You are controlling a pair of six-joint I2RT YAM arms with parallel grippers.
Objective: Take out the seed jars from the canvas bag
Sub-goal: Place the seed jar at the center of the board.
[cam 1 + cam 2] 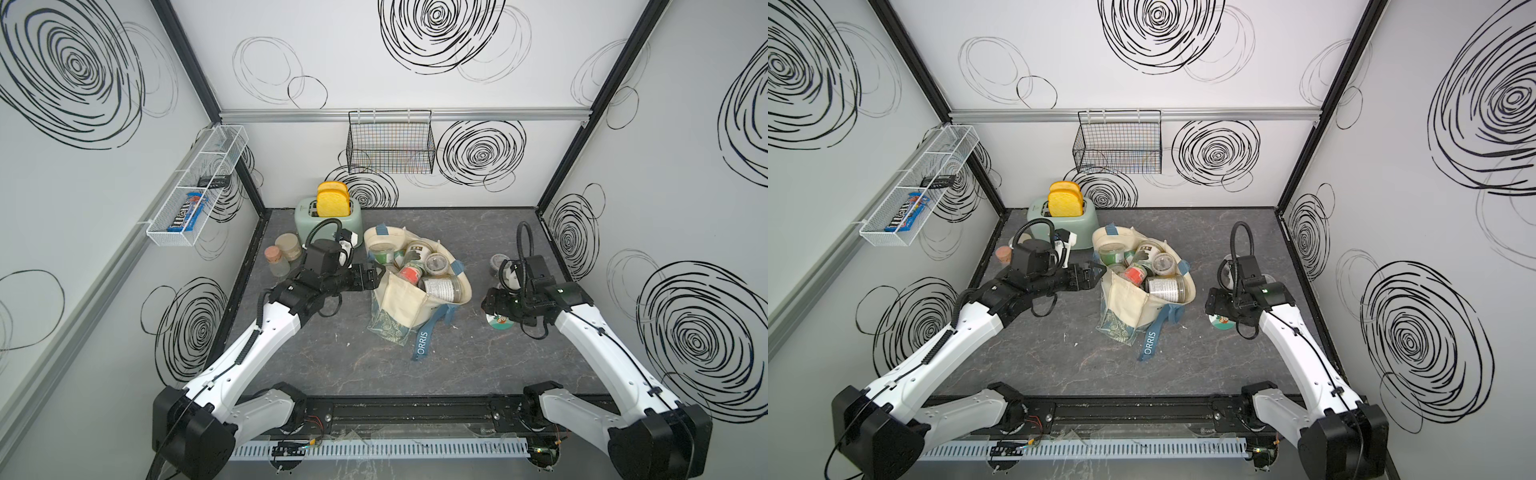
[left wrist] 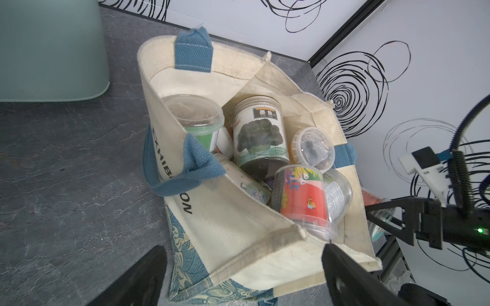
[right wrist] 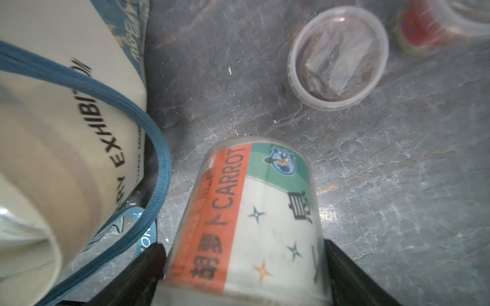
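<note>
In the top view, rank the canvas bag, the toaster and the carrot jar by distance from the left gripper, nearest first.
1. canvas bag: directly in front of the open left gripper, its rim at the fingertips.
2. toaster: behind the gripper, at the back.
3. carrot jar: beyond the bag on the right side, held in the right gripper.

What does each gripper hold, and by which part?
The right gripper clamps the clear round jar with the orange CARROT label by its side walls. The left gripper is open at the cream canvas bag, empty.
</note>
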